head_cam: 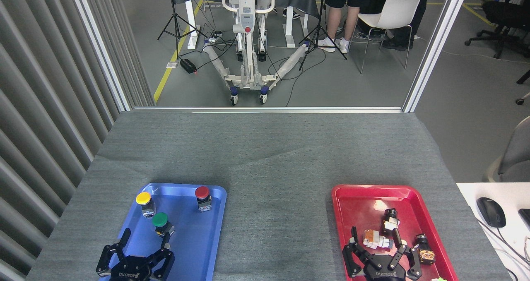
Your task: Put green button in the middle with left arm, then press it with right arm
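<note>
The green button (160, 221) stands upright in the blue tray (198, 239), between the yellow-capped one and the tray's near end. Just below it my left gripper (145, 243) is open, fingers spread, one fingertip (166, 244) close under the button, nothing held. The middle (277, 214), bare grey cloth between the two trays, has nothing on it. My right gripper (379, 243) hovers open over the red tray (343, 214), its fingers around small parts but not closed on any.
A yellow button (144, 200) and a red button (202, 194) stand in the blue tray's far half. Several small switch parts (389, 225) lie in the red tray. A white side table with a mouse (490, 211) sits at right. A person's legs (348, 20) and a stand are beyond the table.
</note>
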Available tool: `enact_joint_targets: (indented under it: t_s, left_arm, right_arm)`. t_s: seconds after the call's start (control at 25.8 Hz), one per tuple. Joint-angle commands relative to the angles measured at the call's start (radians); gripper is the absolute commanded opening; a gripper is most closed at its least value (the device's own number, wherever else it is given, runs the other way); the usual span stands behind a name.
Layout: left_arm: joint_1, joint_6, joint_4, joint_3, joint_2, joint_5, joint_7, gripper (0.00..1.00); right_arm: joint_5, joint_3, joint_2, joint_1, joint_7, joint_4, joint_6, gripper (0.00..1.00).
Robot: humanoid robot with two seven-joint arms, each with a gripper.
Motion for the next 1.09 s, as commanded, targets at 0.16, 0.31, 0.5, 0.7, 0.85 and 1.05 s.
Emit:
enact_joint_targets:
  t_s: [0.16, 0.31, 0.5, 0.7, 0.85, 1.05]
  left_arm:
    - [0.003, -0.015, 0.005, 0.005, 0.004, 0.043, -0.005, 0.99]
    - [-0.002, -0.015, 0.009, 0.005, 0.005, 0.043, -0.004, 0.99]
    - [-0.003, -0.015, 0.017, 0.003, 0.011, 0.034, -0.005, 0.99]
    - [-0.008, -0.015, 0.031, 0.003, 0.013, 0.034, -0.005, 0.99]
    - [-0.009, -0.015, 0.026, 0.003, 0.013, 0.034, -0.004, 0.99]
    - [-0.009, -0.015, 0.024, 0.003, 0.013, 0.034, -0.004, 0.99]
  right_arm:
    - [0.001, 0.0, 0.0, 0.0, 0.0, 0.002, 0.0, 1.0]
    - [0.001, 0.0, 0.002, 0.0, 0.0, 0.002, 0.002, 1.0]
    - [0.001, 0.0, 0.002, 0.0, 0.0, 0.002, 0.002, 1.0]
    - [0.001, 0.0, 0.003, -0.002, 0.0, 0.002, 0.002, 1.0]
    - [0.001, 0.0, 0.003, -0.002, 0.001, 0.002, 0.002, 1.0]
    - [0.001, 0.0, 0.003, -0.002, 0.018, 0.002, 0.0, 1.0]
